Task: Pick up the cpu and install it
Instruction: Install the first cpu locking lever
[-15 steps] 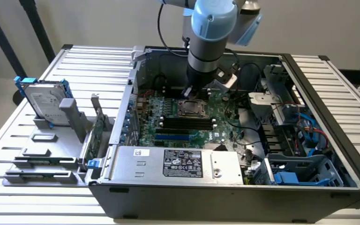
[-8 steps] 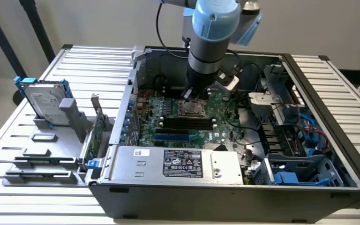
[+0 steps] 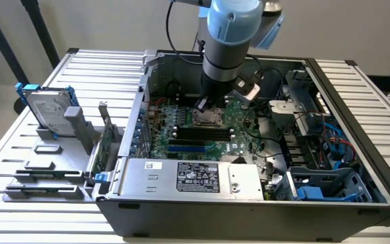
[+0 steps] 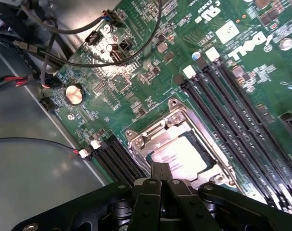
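The cpu, a flat square chip with a dull silver top, lies inside the metal-framed socket on the green motherboard. In the exterior view the cpu shows in the socket at the middle of the board, inside the open computer case. My gripper hangs low right over the socket, its two black fingers pressed together, and their tips meet at the chip's near edge. Whether they touch it I cannot tell. In the exterior view the gripper points down at a slant over the socket.
Black memory slots flank the socket. Loose cables run over the board's corner near a coin battery. A silver power supply fills the case front. Outside, on the exterior view's left, a hard drive with blue rails stands beside a green card.
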